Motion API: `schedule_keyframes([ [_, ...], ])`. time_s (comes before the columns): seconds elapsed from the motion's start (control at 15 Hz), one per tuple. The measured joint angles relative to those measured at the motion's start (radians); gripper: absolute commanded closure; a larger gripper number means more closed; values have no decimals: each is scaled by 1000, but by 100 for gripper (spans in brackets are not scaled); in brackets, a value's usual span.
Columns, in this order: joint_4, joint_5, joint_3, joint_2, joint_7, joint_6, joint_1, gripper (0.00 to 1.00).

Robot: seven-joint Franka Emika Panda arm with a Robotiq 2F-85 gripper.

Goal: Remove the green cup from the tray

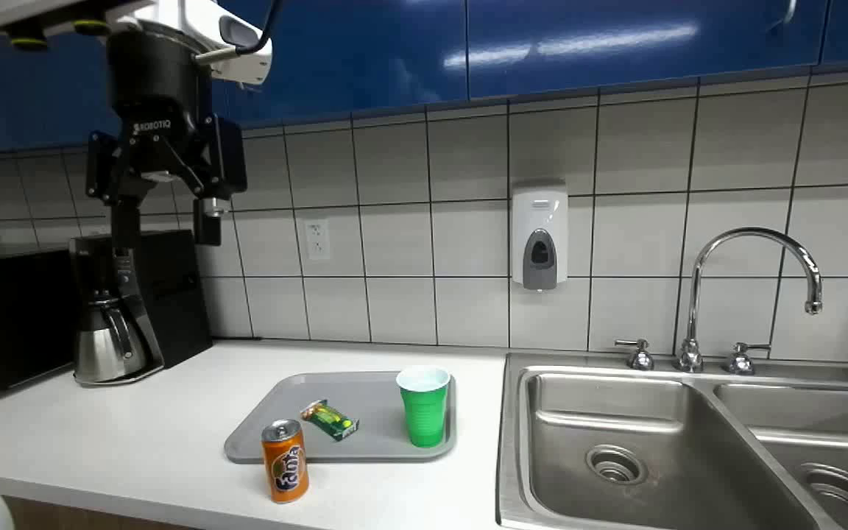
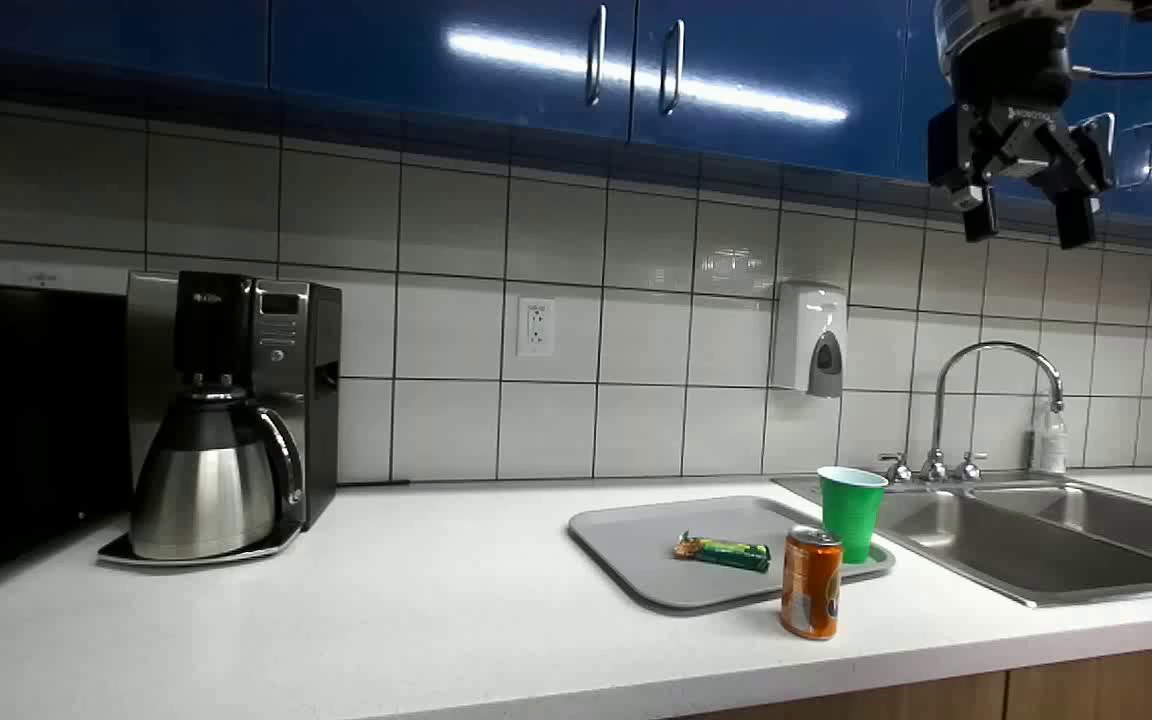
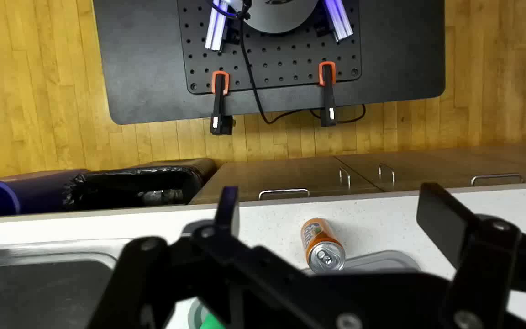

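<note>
The green cup (image 1: 425, 416) stands upright at one end of the grey tray (image 1: 372, 390). In an exterior view the soda can stands partly in front of the cup (image 2: 851, 515) and tray (image 2: 636, 545). In the wrist view only a sliver of the cup (image 3: 211, 322) shows at the bottom edge; my gripper hides the rest. A corner of the tray (image 3: 381, 261) shows there too. My gripper (image 1: 167, 232) is open and empty, high above the counter and well apart from the cup. It also shows open in the other views (image 2: 1028, 220) (image 3: 329, 205).
A green-yellow packet (image 1: 330, 419) lies on the tray. An orange soda can (image 1: 285, 464) stands on the counter at the tray's front edge. A steel sink (image 1: 509, 442) with a tall faucet (image 1: 755, 234) borders the tray side. A coffee maker (image 2: 216, 480) and blue cabinets (image 2: 766, 80) are nearby.
</note>
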Motion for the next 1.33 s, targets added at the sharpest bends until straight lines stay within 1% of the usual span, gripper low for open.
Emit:
schedule_keyframes([
  [0.53, -9, -2, 0, 2, 0, 15, 0, 0],
  [0.93, -54, -8, -6, 2, 2, 103, -11, 0],
  [1.33, -106, -19, -28, 10, 2, 217, -32, 0],
])
